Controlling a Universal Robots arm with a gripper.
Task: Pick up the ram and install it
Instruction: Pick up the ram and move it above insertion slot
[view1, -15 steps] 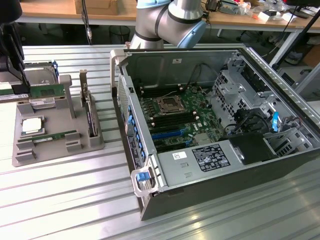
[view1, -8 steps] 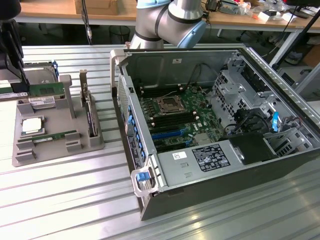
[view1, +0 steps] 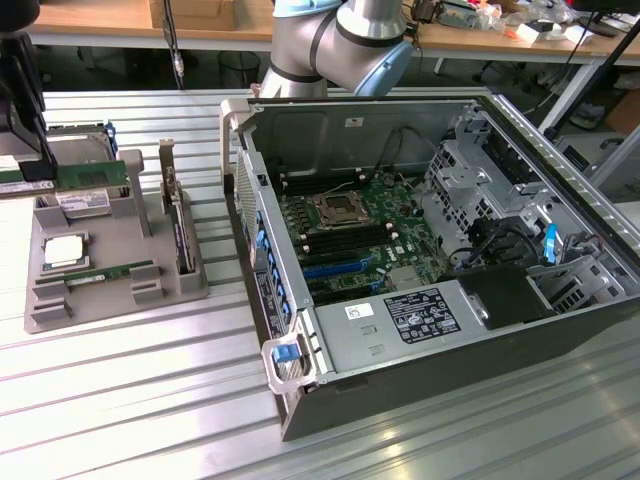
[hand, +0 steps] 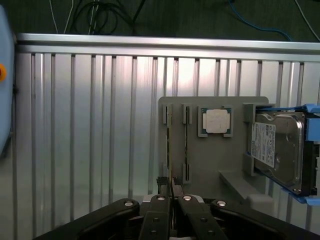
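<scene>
Wrist view: gripper (hand: 172, 194) holding the ram (hand: 169, 145), jaws closed on its flat faces, stick seen edge-on over the grey tray (hand: 210, 165). Exterior view: ram high above the tray at that view's left, well apart from the open computer case (view1: 330, 130) on the desk (view1: 120, 400). Risks, as judged: slip or twist in the pinch if gripped off-centre, grip point hard to read here; snag on the second stick (view1: 110, 270), expansion card (view1: 176, 215) or hard drive (hand: 277, 150) close by; knock against the case wall; skewed seating in the memory slots (view1: 330, 235), enough to bend the board.
</scene>
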